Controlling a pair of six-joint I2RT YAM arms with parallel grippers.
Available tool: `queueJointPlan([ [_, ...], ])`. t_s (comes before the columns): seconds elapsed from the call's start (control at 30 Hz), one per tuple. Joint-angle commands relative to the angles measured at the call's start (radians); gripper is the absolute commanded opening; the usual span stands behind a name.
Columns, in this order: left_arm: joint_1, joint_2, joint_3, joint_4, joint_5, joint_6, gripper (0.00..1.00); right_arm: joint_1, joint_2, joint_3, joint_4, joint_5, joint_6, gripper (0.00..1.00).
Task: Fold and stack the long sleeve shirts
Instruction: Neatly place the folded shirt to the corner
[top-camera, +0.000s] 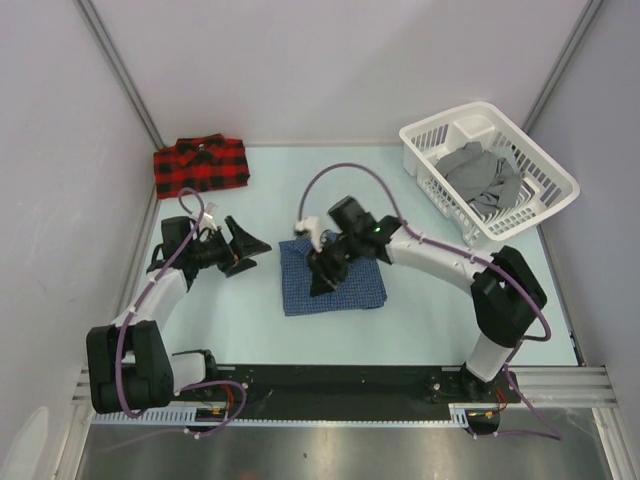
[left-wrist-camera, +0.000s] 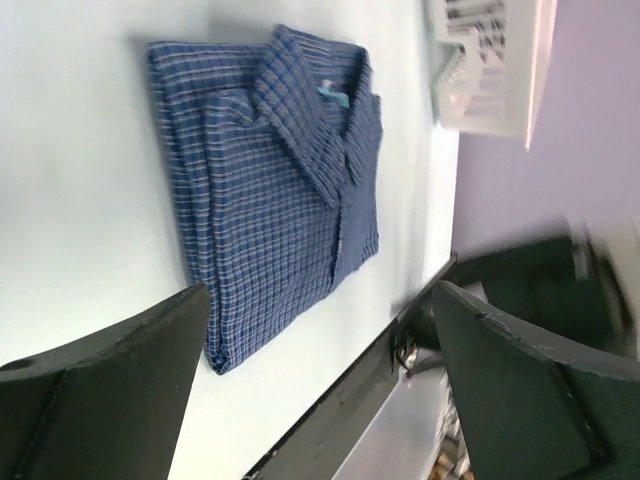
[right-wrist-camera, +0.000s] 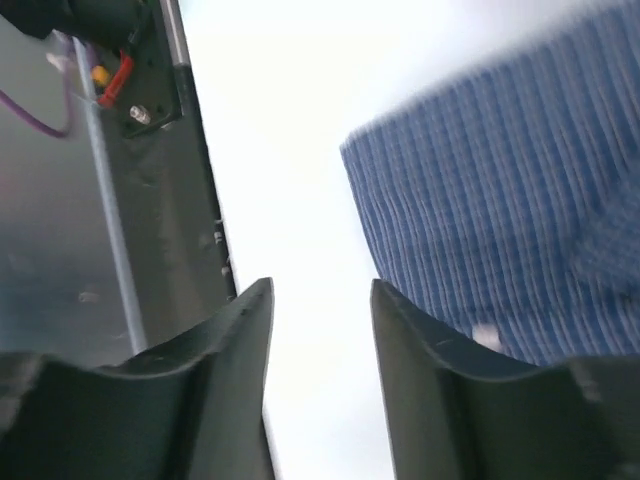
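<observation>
Red-and-black plaid flannel shirt (top-camera: 200, 165) folded at the far left; dark blue fine-check shirt (top-camera: 345, 288) folded mid-table.
Left gripper (top-camera: 243, 248) gapes empty; collar's pale blue tag (left-wrist-camera: 334, 95) unreadable; right gripper (top-camera: 318, 268) over the blue shirt, jaws part-spread, grasping nothing; white plastic basket (top-camera: 452, 116) holds grey cloth (top-camera: 485, 180).

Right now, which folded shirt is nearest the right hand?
The blue checked shirt, mid-table; the red plaid shirt lies apart in the far left corner.

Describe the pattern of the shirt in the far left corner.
The shirt is red-and-black plaid; top external view.
</observation>
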Motion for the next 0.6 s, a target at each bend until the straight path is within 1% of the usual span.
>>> queueJointPlan([
  [0.0, 0.012, -0.014, 0.001, -0.011, -0.146, -0.093, 1.00, 0.164, 0.041, 0.042, 0.078, 0.309, -0.197, 0.47],
  [0.1, 0.013, -0.003, 0.022, -0.056, -0.192, -0.070, 0.99, 0.233, 0.092, 0.062, 0.121, 0.388, -0.239, 0.47],
  [0.27, 0.013, 0.020, 0.016, -0.083, -0.206, -0.036, 0.99, 0.319, 0.152, 0.053, 0.196, 0.471, -0.274, 0.49],
  [0.43, 0.023, 0.018, -0.016, -0.083, -0.205, -0.021, 1.00, 0.333, 0.199, 0.045, 0.281, 0.470, -0.279, 0.50],
  [0.57, 0.033, 0.017, -0.035, -0.086, -0.203, -0.021, 0.99, 0.342, 0.253, 0.053, 0.309, 0.476, -0.301, 0.50],
])
